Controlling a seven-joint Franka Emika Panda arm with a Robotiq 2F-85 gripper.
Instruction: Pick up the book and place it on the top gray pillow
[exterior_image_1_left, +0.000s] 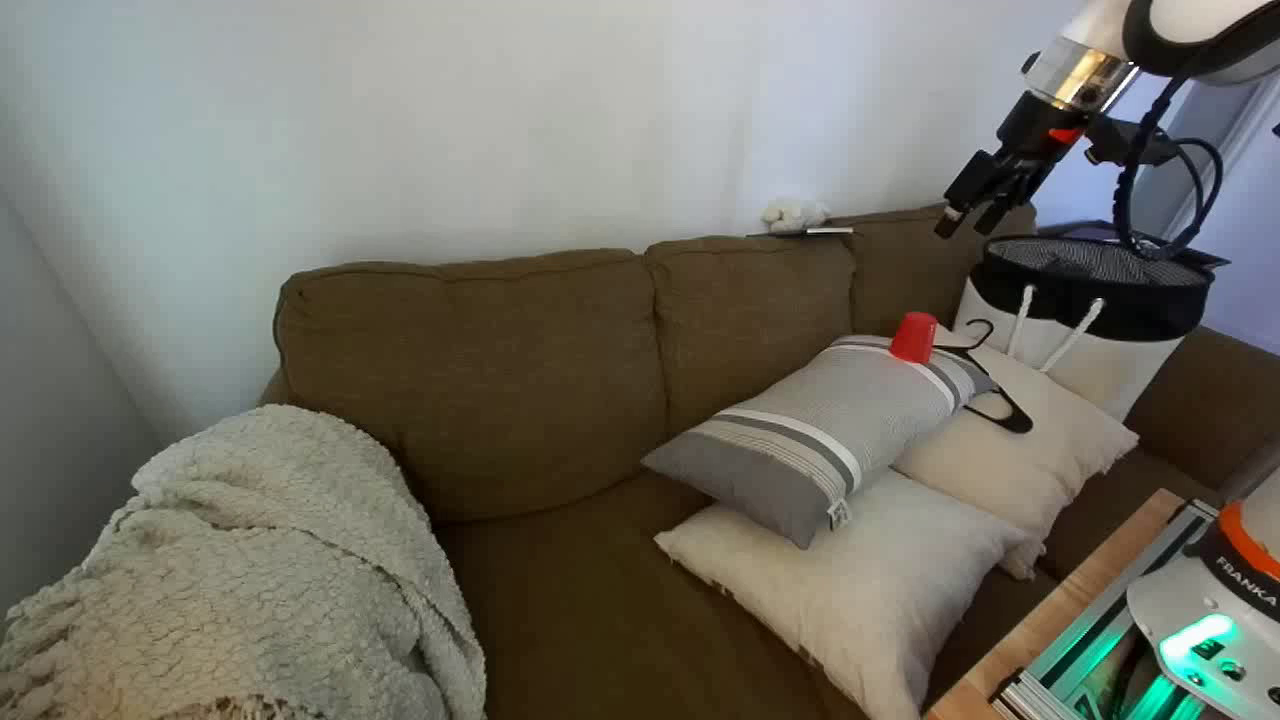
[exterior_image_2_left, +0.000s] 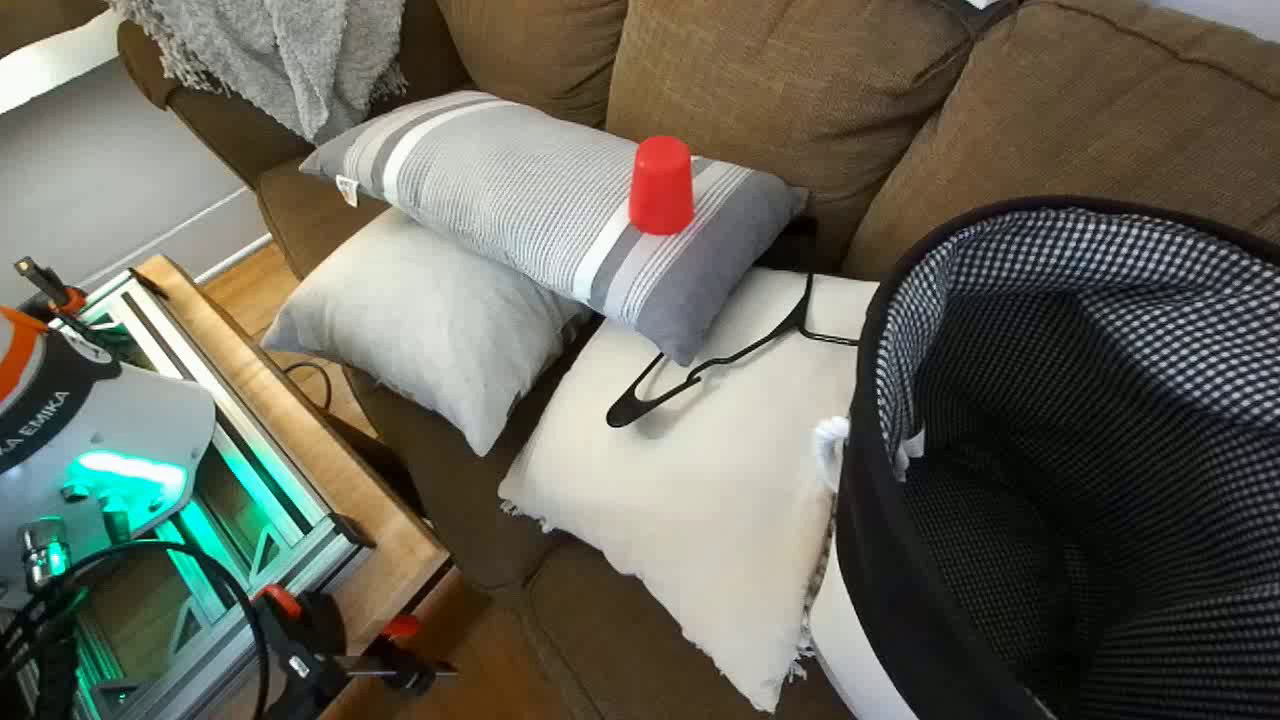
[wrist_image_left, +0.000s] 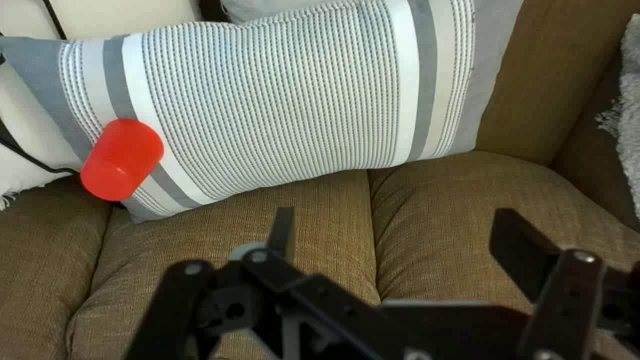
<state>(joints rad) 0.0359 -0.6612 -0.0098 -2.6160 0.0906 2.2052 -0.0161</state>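
Observation:
A thin flat thing that looks like the book (exterior_image_1_left: 830, 231) lies on top of the sofa back in an exterior view. It shows edge-on under a white fluffy thing (exterior_image_1_left: 795, 214), so its cover cannot be seen. The gray pillow (exterior_image_1_left: 850, 405) with striped bands lies on the cream pillows; it also shows in an exterior view (exterior_image_2_left: 510, 185) and the wrist view (wrist_image_left: 285, 100). My gripper (exterior_image_1_left: 967, 222) is in the air right of the book in that picture, above the sofa. In the wrist view my gripper (wrist_image_left: 395, 227) is open and empty, with brown sofa cushions behind its fingers.
A red cup (exterior_image_2_left: 661, 187) stands upside down on the gray pillow's end. A black hanger (exterior_image_2_left: 740, 355) lies on a cream pillow (exterior_image_2_left: 680, 500), beside a tall open basket (exterior_image_1_left: 1090, 340). A fluffy blanket (exterior_image_1_left: 270, 560) covers the sofa's far end.

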